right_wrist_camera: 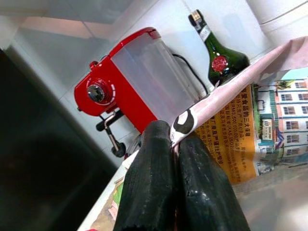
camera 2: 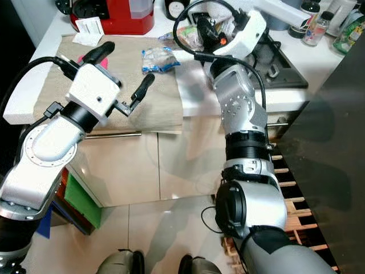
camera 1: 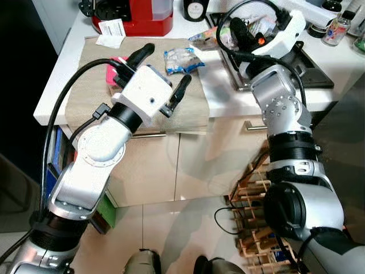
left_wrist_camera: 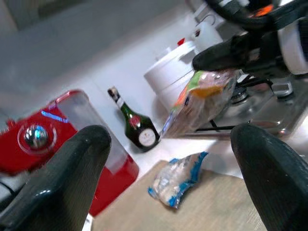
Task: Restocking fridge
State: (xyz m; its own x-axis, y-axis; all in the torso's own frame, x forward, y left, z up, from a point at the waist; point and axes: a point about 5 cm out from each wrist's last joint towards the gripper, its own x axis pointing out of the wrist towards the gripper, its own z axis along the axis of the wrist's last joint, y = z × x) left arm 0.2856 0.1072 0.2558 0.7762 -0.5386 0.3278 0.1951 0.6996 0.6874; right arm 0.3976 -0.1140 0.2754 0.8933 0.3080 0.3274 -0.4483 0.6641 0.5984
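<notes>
My left gripper (camera 1: 162, 71) hovers open above a beige mat (camera 1: 91, 85) on the white counter. Just beyond its fingers a small blue-and-white packet (camera 1: 182, 60) lies on the mat, also seen between the fingers in the left wrist view as the packet (left_wrist_camera: 175, 182). A pink item (camera 1: 116, 73) shows partly under that gripper. My right gripper (camera 1: 244, 31) is over the stove's left edge, shut on the pinched edge of a printed plastic bag (right_wrist_camera: 250, 130). The bag (left_wrist_camera: 199, 101) hangs tilted from it above the counter.
A red coffee machine (camera 1: 134, 14) and a dark green bottle (left_wrist_camera: 137, 127) stand at the back of the counter. A white pot (left_wrist_camera: 178, 77) sits behind the stove (camera 1: 313, 63). A wooden wine rack (camera 1: 256, 211) stands on the floor at the right, below the cabinet doors (camera 1: 188, 165).
</notes>
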